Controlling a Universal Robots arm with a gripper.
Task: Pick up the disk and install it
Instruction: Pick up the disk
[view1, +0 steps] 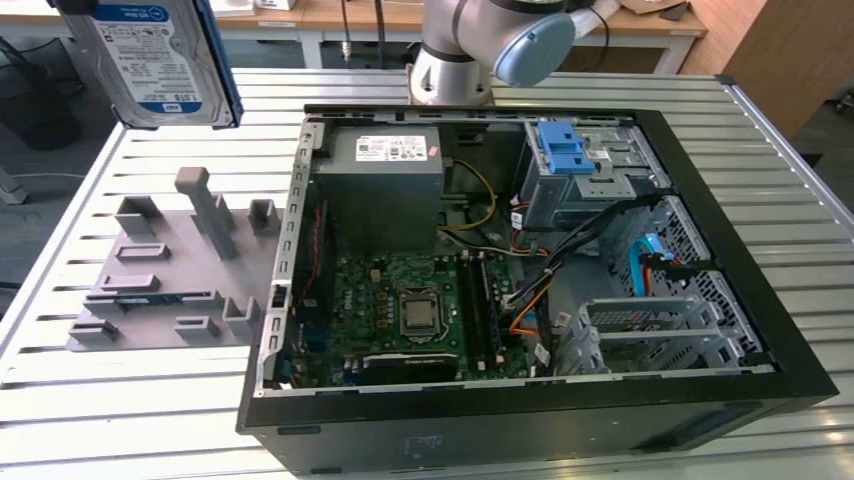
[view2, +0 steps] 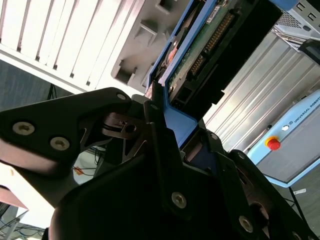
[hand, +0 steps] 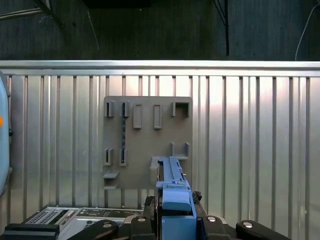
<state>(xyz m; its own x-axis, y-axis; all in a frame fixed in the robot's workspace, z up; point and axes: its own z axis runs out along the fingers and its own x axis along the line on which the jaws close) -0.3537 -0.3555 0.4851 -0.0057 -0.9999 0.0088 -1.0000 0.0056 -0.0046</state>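
One firm hold: black gripper (view2: 172, 117) closed tight on the blue side rail of the disk (view1: 160, 60), a flat rectangular silver hard drive with a white-and-blue label. Held aloft and upright, label toward the camera, at ten o'clock from the open black computer case (view1: 534, 440) in the exterior view. Touching nothing but the fingers (view2: 157, 135). Green circuit-board underside of the drive on show in the second wrist view, just past the grip. Beneath it and well apart in the first wrist view: grey plastic holder plate with upright slots and posts (hand: 147, 142), lying flat on the slatted metal table (hand: 250, 125). Same plate at nine o'clock from the case in the exterior view, just beside its wall. Inside the case: boxy grey power supply with a white sticker (view1: 387, 165) at ten o'clock, green motherboard (view1: 400, 300) at seven to eight, ridged blue plastic latch (view1: 565, 150) at one o'clock. Pale grey robot arm base (view1: 461, 50) at twelve o'clock beyond the case
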